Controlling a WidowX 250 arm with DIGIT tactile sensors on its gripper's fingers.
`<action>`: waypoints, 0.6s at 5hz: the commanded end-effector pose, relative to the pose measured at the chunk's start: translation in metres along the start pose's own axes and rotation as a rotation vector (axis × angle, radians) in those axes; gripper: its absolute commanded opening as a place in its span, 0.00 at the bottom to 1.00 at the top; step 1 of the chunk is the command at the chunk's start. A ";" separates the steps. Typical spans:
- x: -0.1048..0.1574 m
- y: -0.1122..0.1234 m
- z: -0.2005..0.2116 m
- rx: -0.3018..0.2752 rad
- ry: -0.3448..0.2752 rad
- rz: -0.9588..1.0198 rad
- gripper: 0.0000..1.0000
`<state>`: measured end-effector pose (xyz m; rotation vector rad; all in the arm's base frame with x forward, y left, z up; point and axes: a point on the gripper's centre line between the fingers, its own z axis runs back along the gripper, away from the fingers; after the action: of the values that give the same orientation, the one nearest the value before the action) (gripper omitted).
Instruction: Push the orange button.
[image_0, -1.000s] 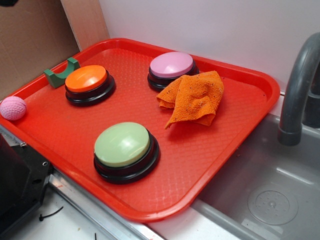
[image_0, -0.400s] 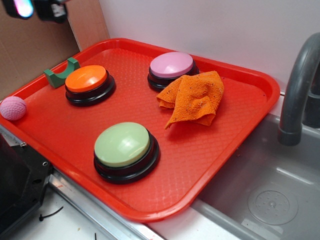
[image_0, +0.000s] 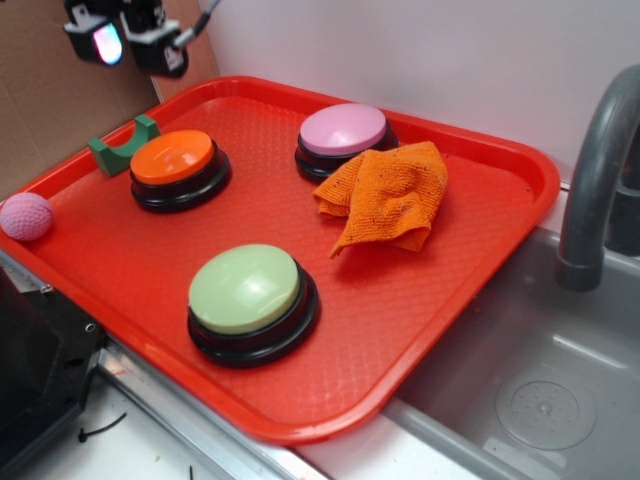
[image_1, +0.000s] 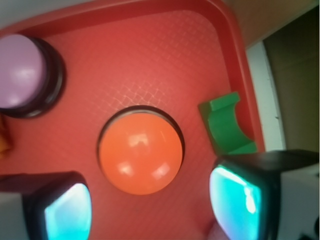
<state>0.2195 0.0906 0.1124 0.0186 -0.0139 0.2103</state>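
A big red tray (image_0: 480, 270) with a bumpy crisscross floor holds most of the things. The orange button (image_0: 173, 157) sits on its black base near the back left part of the tray, with nothing touching it. Just beside it, by the tray's edge, is a small green curved block (image_0: 122, 146). A pink button (image_0: 343, 129) is at the back, and an orange cloth (image_0: 388, 196) lies crumpled against it. A pale green button (image_0: 245, 288) sits near the front.

The jaws (image_0: 128, 38) hang high up in the top left corner, above the tray's back edge and well apart from the orange button. They stand wide, holding nothing. In the wrist view the orange button shows between the two glowing blue-green pads (image_1: 235, 199).

A pink ball (image_0: 26, 216) rests on the tray at the left. To the right is a grey sink (image_0: 540, 390) with a dark curved tap (image_0: 596, 180). Behind is a white wall (image_0: 420, 50), with brown cardboard (image_0: 60, 90) at the left.
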 end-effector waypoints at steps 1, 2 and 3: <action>0.009 0.007 -0.030 0.039 -0.074 -0.071 1.00; 0.009 0.002 -0.047 0.057 -0.039 -0.095 1.00; 0.009 0.002 -0.061 0.068 -0.010 -0.098 1.00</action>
<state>0.2305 0.0895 0.0497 0.0770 -0.0125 0.1063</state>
